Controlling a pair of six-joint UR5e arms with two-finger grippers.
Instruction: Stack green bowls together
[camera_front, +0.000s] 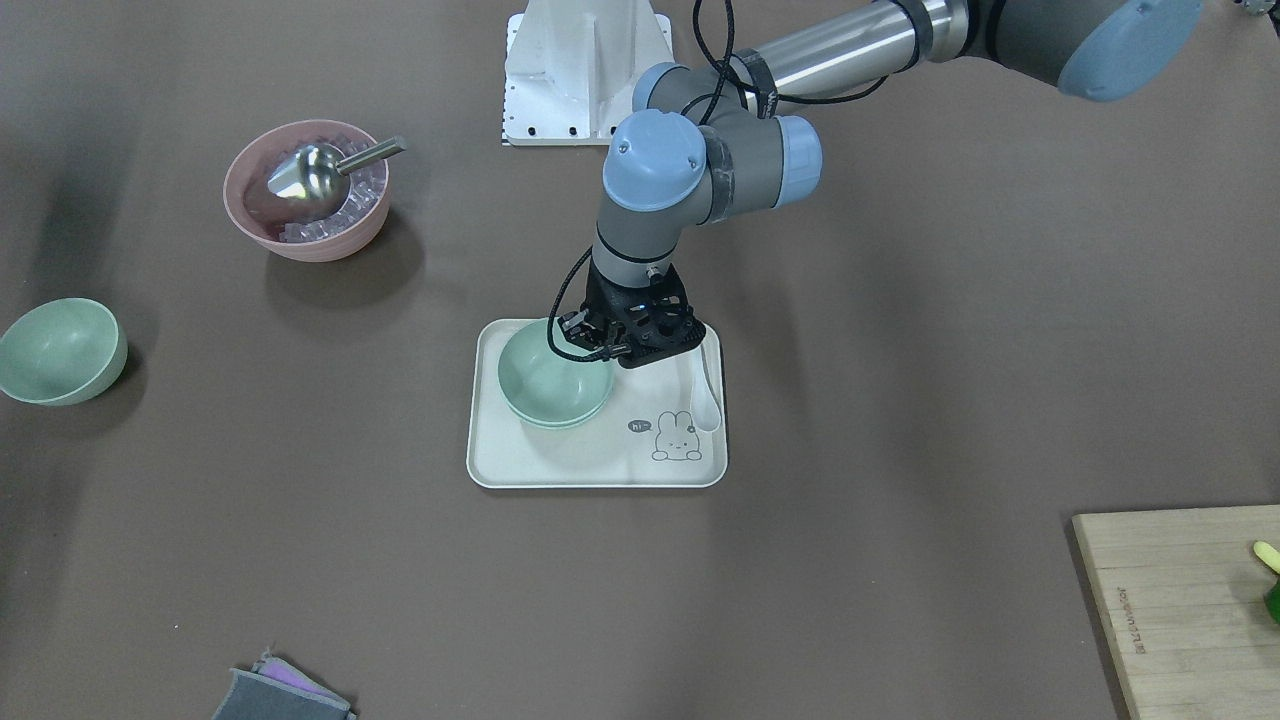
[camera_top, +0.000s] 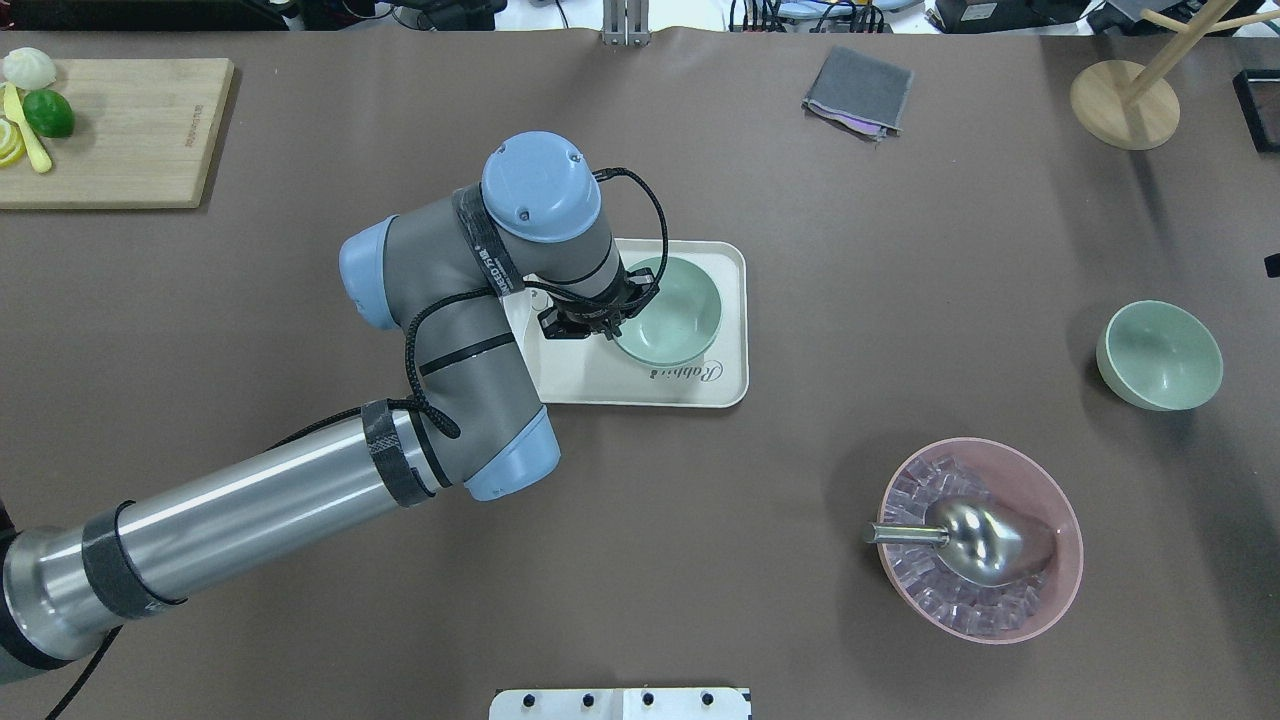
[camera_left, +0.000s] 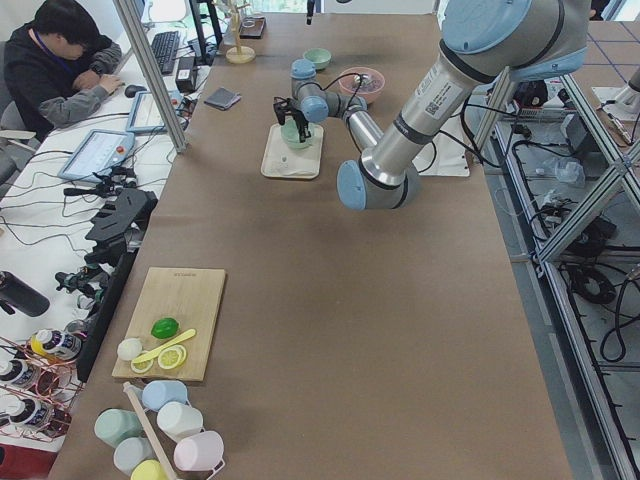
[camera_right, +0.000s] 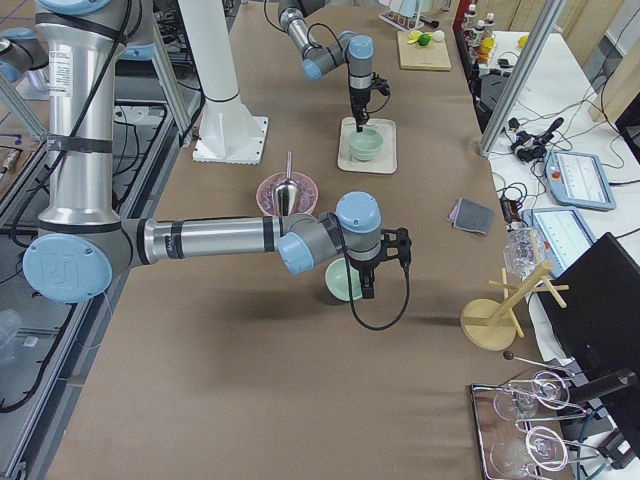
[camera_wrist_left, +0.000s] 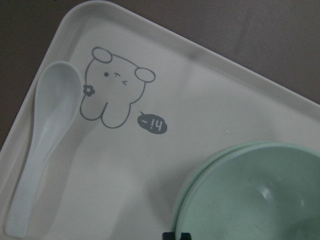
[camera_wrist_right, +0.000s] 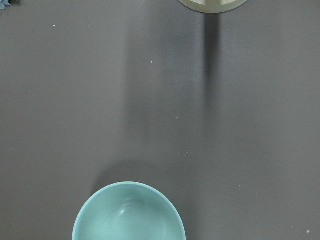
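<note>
You've got two green bowls (camera_front: 550, 385) nested mouth up on the white tray (camera_front: 560, 462), mid-bench, at the tray's end away from the rabbit print. The double rim shows clearly in the left wrist view.

Left tool (camera_top: 605, 322) sits right at the top bowl's rim, on the side facing the white spoon (camera_wrist_left: 45, 140). The wrist view shows only dark finger ends at the frame's bottom edge, but the tool is clamped on the rim. The spoon lies flat along the tray's edge beside the rabbit print, apart from the bowls.

Third green bowl (camera_top: 1160, 355) stands mouth up and alone on the bench, well apart from the tray, on the robot's right side. It's near the pink bowl (camera_front: 330, 245) that holds the metal scoop (camera_top: 985, 540).

Right tool (camera_right: 385, 262) shows in the exterior right view and at the top edge of the left view, close beside that third bowl. Apart or together: can't tell. Its wrist camera looks straight down at the bowl, which sits at the frame's bottom edge with bare bench around it.
</note>
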